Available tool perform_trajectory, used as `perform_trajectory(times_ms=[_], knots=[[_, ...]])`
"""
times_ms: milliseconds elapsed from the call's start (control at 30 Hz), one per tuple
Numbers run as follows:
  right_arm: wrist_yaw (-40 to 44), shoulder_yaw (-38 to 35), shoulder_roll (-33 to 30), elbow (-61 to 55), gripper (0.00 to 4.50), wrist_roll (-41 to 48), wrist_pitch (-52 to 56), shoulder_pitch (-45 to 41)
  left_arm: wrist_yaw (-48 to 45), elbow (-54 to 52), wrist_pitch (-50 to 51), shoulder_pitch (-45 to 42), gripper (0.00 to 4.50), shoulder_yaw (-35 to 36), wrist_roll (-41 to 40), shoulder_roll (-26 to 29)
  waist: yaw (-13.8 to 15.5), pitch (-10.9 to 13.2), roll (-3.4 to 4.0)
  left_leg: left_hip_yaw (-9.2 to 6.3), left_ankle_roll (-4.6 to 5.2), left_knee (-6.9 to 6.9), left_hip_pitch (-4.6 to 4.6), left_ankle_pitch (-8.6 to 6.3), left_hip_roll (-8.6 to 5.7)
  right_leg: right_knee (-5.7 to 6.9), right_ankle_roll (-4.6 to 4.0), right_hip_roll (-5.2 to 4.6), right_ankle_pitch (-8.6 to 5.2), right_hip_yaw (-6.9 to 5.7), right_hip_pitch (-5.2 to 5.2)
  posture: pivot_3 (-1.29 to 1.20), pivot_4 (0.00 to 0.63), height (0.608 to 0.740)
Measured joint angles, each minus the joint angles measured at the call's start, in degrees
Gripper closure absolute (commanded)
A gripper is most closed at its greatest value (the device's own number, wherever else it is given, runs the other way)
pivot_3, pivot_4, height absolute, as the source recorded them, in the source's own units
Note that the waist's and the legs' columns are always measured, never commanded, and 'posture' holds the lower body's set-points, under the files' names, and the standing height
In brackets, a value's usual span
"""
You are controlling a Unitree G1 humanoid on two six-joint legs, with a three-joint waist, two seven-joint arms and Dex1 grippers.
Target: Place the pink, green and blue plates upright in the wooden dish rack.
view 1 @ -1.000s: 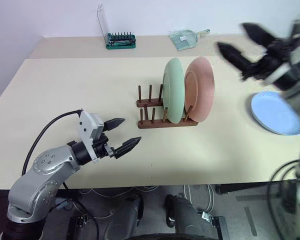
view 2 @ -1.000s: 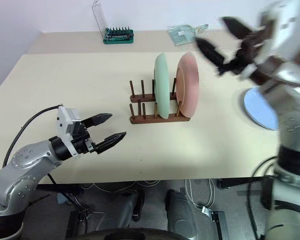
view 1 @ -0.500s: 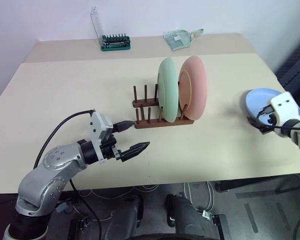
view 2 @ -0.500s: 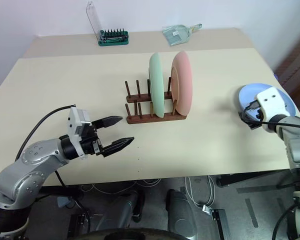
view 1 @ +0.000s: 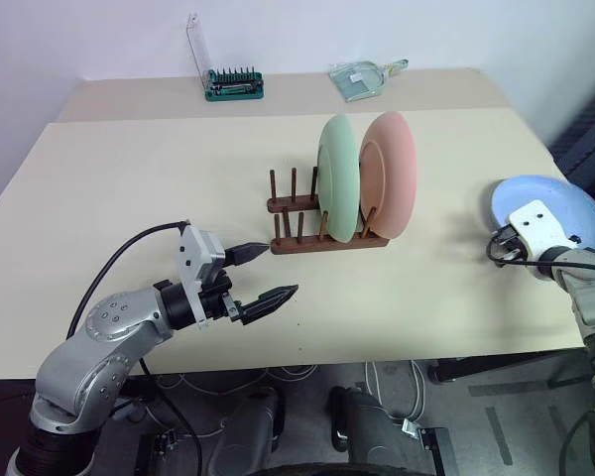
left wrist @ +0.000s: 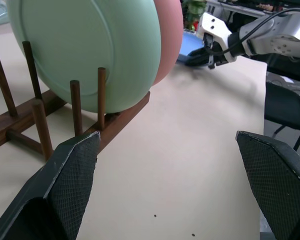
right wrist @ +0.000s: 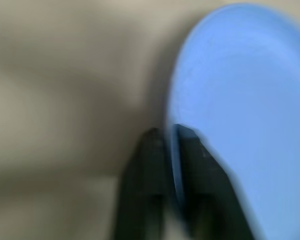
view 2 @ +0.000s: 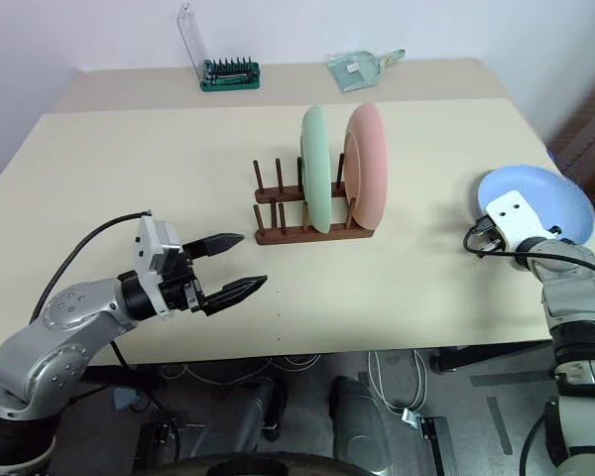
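the wooden dish rack (view 1: 322,220) stands near the middle of the cream table (view 1: 159,178), with its two peg rows running left to right. the green plate (view 1: 339,191) and the pink plate (view 1: 393,188) stand upright on edge in the right part of the rack, the green one on the left and the pink one just beside it on the right, close together with faces nearly touching; the peg slots to the left of the green plate hold nothing. the blue plate (view 1: 560,210) is at the right edge of the table, well apart from the rack, and whether it lies flat or is tipped a little cannot be told. the right gripper (right wrist: 171,137) is at the near left rim of that plate, and in the right wrist view its two black fingers (right wrist: 151,165) are pressed together on the rim, one on each side of the edge, so it is clamped on the blue plate. the left gripper (view 1: 262,274) hovers over the near left part of the table, pointing toward the rack and close to its left end, with its fingers spread wide apart and nothing between them. at the far edge of the table sit a green-based case of screwdriver bits (view 1: 235,82) with its clear lid raised, and, to its right, a clear plastic packet (view 1: 362,77).
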Motion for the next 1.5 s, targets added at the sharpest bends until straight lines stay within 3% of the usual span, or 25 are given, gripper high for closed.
perform_trajectory(times_ms=[300, 467, 567, 733, 867, 1033, 1500], knots=[[-4.86, -1.31, 0.47, -9.16, 4.47, -2.46, -1.23, -3.49, 0.00, 0.04, -0.13, -0.64, 0.00, 0.01, 0.07, 0.01, -0.03, 0.03, 0.05, 0.01, 0.00, 0.00, 0.00, 0.00, 0.01, 0.05, 0.01, 0.02, 0.00, 0.02, -0.04, 0.00, 0.150, 0.740], [-6.48, -2.89, 5.86, -21.23, 4.47, 1.05, -11.09, -19.17, -0.02, 0.61, -0.18, -1.87, 0.00, -0.66, 0.09, -0.32, -1.17, 0.36, 0.55, 0.13, -0.01, 0.00, -0.05, 0.01, 0.11, 0.08, 0.20, 0.07, 0.07, 0.05, -0.18, 0.00, 0.150, 0.740], [-3.75, -5.41, 11.46, -32.29, 4.47, 10.81, -10.66, -26.77, 0.04, 0.97, -0.21, -2.20, 0.00, -1.32, 0.14, -0.65, -0.79, 0.13, 0.10, -0.04, -0.17, -0.01, -0.03, -0.10, 0.32, 0.05, 0.12, 0.31, 0.13, -0.04, -0.12, 0.00, 0.150, 0.740], [0.49, -4.79, 20.03, -41.45, 4.47, 30.20, 1.06, -26.85, 0.70, 1.15, -0.35, -1.65, 0.00, -1.42, 0.39, -0.88, 0.13, 0.08, -0.08, -0.02, -0.14, 0.21, -0.09, -0.20, 0.32, -0.03, 0.03, 0.31, 0.11, 0.05, -0.09, 0.00, 0.150, 0.740], [-2.41, -5.13, 27.70, -49.37, 4.47, 55.00, 14.89, -25.47, 1.53, 1.10, -1.21, -0.44, 0.00, -1.27, 1.26, -1.00, -0.15, 0.10, -0.04, 0.00, -0.13, 0.06, -0.06, -0.22, 0.39, 0.08, -0.01, 0.39, 0.12, 0.15, -0.25, 0.00, 0.150, 0.740], [-14.41, -4.26, 34.43, -52.68, 4.47, 74.93, 23.37, -23.85, 1.54, 1.46, -2.49, 2.49, 0.00, 1.60, 2.64, 0.79, -0.33, 0.11, 0.01, 0.06, -0.15, -0.04, -0.07, -0.21, 0.43, 0.12, -0.13, 0.39, 0.13, 0.16, -0.38, 0.00, 0.150, 0.740], [-42.18, 2.93, 40.59, -52.29, 4.47, 91.40, 27.90, -17.72, 0.59, 3.35, -3.88, 5.67, 0.00, 6.94, 3.64, 3.45, -0.40, 0.13, 0.05, 0.12, -0.15, -0.12, -0.09, -0.21, 0.44, 0.05, -0.14, 0.38, 0.13, 0.18, -0.45, 0.00, 0.150, 0.740]])
